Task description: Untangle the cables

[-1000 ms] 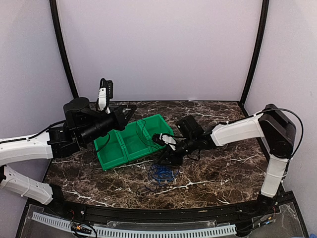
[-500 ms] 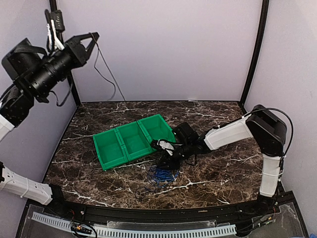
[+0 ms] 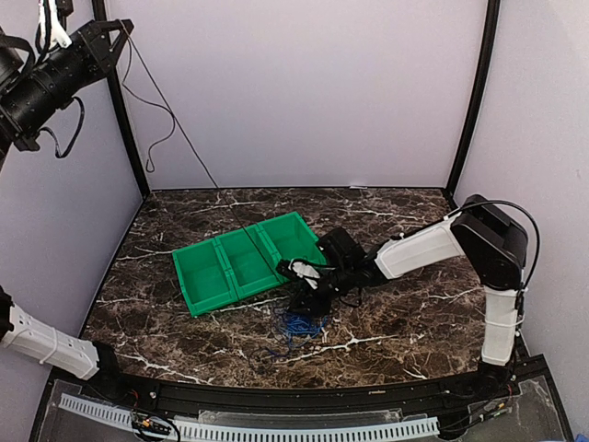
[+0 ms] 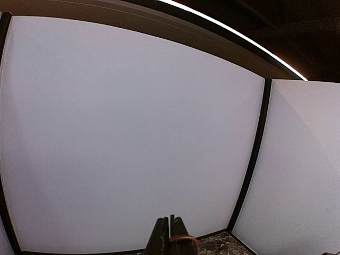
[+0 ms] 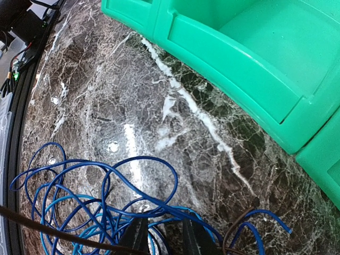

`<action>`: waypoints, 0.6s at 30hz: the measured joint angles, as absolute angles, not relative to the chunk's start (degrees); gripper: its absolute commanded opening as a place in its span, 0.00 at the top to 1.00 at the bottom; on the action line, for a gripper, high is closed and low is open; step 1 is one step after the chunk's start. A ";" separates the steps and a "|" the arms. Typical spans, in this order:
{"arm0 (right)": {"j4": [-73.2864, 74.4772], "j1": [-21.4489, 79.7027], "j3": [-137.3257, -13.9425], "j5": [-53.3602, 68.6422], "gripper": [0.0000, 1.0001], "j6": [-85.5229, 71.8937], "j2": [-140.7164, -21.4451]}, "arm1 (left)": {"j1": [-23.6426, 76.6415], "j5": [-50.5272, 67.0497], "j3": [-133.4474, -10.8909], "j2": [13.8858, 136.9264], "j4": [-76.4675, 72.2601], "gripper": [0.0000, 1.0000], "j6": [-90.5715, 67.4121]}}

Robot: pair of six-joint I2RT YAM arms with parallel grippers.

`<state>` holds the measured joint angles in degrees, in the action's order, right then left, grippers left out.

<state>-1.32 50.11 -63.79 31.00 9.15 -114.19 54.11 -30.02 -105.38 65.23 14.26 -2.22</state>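
A tangle of blue cable (image 3: 299, 322) lies on the marble table in front of the green bin (image 3: 221, 296). My right gripper (image 3: 304, 296) is low over it. In the right wrist view its fingers (image 5: 135, 236) stand a little apart, the right gripper (image 5: 164, 227) open around several strands of blue cable (image 5: 106, 180), and a thin brown-black cable (image 5: 48, 227) crosses below. My left gripper (image 3: 115, 32) is raised high at the top left, shut on a thin black cable (image 3: 184, 132) that runs taut down to the table. The left gripper (image 4: 171, 231) shows that cable's end (image 4: 183, 239) beside its jaws.
The green bin (image 5: 255, 58) has three compartments and sits left of centre, its corner close to the blue tangle. Black frame posts (image 3: 120, 110) stand at the back corners against the white walls. A slack loop of the black cable hangs near the left post.
My left arm has swung from over the bin up to the top left, drawing the black cable out and taut. My right gripper stayed low on the blue tangle.
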 measured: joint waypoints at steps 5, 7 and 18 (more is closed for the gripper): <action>-1.48 50.11 -64.53 31.11 0.69 9.21 -114.45 | 54.11 -32.75 -120.99 72.10 17.58 1.00 3.60; -1.04 50.09 -64.58 30.57 0.69 9.32 -114.83 | 54.11 -33.39 -125.19 73.06 14.90 1.00 5.91; -0.34 49.82 -64.73 30.74 0.62 9.78 -115.61 | 54.11 -37.50 -128.53 68.42 1.89 1.00 12.86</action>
<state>-0.34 49.82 -64.73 30.74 9.78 -115.61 54.11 -37.50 -128.53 68.42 1.89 12.86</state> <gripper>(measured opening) 0.354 0.010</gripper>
